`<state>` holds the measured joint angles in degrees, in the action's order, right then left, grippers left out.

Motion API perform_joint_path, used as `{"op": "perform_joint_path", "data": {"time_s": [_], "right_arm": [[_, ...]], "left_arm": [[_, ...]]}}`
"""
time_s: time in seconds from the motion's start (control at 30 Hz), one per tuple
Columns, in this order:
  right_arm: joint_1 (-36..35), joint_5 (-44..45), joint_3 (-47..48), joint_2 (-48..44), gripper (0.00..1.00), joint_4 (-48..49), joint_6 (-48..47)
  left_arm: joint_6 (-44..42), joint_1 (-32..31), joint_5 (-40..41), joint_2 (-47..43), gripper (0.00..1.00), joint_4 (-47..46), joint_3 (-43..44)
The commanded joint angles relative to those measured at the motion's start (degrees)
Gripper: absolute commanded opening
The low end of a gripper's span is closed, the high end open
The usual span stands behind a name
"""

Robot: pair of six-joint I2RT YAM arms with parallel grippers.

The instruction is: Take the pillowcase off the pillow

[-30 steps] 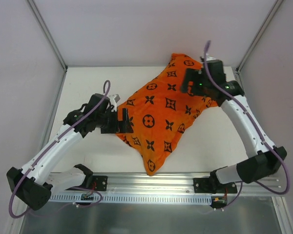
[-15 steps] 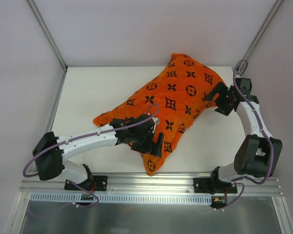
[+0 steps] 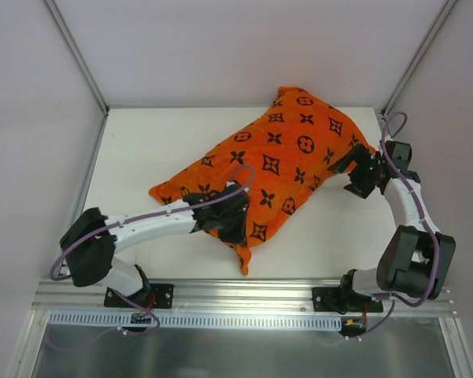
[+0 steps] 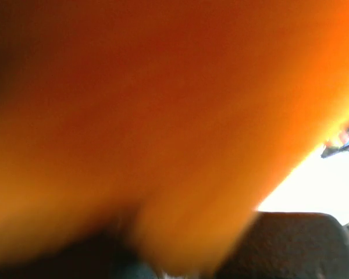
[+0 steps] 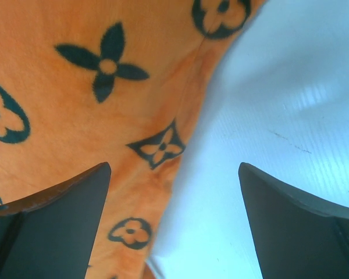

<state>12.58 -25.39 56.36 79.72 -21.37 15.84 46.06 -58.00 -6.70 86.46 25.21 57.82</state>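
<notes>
The orange pillowcase (image 3: 276, 161) with black motifs lies slantwise on the white table (image 3: 142, 150), from near left to far right. The pillow is hidden inside it. My left gripper (image 3: 238, 228) sits at the case's near edge, shut on a fold of the fabric. In the left wrist view, blurred orange pillowcase (image 4: 163, 116) fills the frame and runs down between the dark fingers of my left gripper (image 4: 180, 256). My right gripper (image 3: 348, 172) stands open at the case's right edge. In the right wrist view, my right gripper (image 5: 174, 168) straddles the border between pillowcase (image 5: 75, 116) and bare table (image 5: 279, 116).
A metal rail (image 3: 244, 295) carrying both arm bases runs along the near edge. White walls and slanted frame posts (image 3: 75, 55) enclose the table on three sides. Bare table shows left of the case and to its near right.
My left arm swung from the case's left side to its near edge and shut on the fabric, drawing the near corner in. My right gripper left the top of the case for its right edge.
</notes>
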Motion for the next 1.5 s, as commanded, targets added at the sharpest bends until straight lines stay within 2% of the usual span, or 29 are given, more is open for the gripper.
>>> {"op": "perform_joint_path", "data": {"time_s": [0.0, 0.07, 0.13, 0.23, 0.5, 0.7, 0.83, 1.03, 1.13, 1.17, 1.2, 1.23, 1.27, 1.3, 1.4, 1.47], "right_arm": [[1.66, -1.68, -2.03, -4.74, 0.96, 2.12, -0.45], [2.45, -0.98, -3.96, -6.24, 0.96, 2.38, -0.02], [2.89, -0.46, -5.11, -7.03, 0.96, 3.26, 0.60], [3.50, 0.16, -7.05, -8.09, 0.96, 4.75, 2.18], [4.91, 8.68, -9.07, -5.73, 0.96, 6.07, 1.40], [5.18, 10.62, -6.79, 1.83, 0.96, 7.39, 0.25], [5.35, 11.15, -5.03, 5.88, 0.96, 9.06, 4.80], [6.14, 8.61, -8.10, 9.48, 0.99, 18.36, 13.16], [6.14, 8.25, -10.30, 11.06, 0.76, 26.45, 16.76], [6.06, 8.34, -10.48, 11.68, 0.55, 28.29, 17.56], [6.14, 8.08, -10.31, 12.21, 0.43, 29.18, 17.74], [6.14, 6.77, -10.13, 13.17, 0.19, 30.75, 17.74], [6.14, 6.06, -9.87, 13.44, 0.05, 31.12, 18.09], [6.14, 5.53, -9.60, 13.01, 0.01, 31.03, 18.26], [6.05, 5.61, -9.86, 9.76, 0.01, 30.77, 18.01], [6.14, 6.22, -10.48, 3.97, 0.01, 29.90, 17.56]], "left_arm": [[4.20, 7.61, 4.94, -18.00, 0.00, 1.42, -8.48], [4.39, 14.03, 5.29, -29.78, 0.00, 2.21, -11.23], [3.69, 18.59, 6.26, -35.36, 0.00, 3.69, -11.94], [1.93, 21.69, 10.29, -40.13, 0.00, 8.79, -8.35], [-1.50, 22.23, 13.11, -38.91, 0.00, 13.89, -1.14], [-3.00, 22.58, 13.91, -38.64, 0.00, 15.48, 1.33], [-3.08, 22.75, 13.91, -37.77, 0.00, 16.09, 2.20], [-3.61, 22.75, 13.47, -37.06, 0.00, 16.27, 3.70], [-3.88, 22.75, 12.85, -36.80, 0.00, 16.27, 3.53], [-3.96, 22.75, 12.76, -36.97, 0.00, 16.36, 3.35], [-4.05, 22.75, 12.76, -37.06, 0.00, 16.36, 3.35], [-4.31, 22.75, 12.76, -37.23, 0.00, 16.36, 3.52], [-4.40, 22.75, 12.76, -37.32, 0.00, 16.45, 3.70], [-4.66, 22.84, 12.68, -37.32, 0.00, 16.45, 3.87], [-6.60, 22.84, 12.06, -36.62, 0.00, 16.54, 5.45], [-8.27, 22.84, 12.06, -36.10, 0.00, 16.80, 7.30]]}}
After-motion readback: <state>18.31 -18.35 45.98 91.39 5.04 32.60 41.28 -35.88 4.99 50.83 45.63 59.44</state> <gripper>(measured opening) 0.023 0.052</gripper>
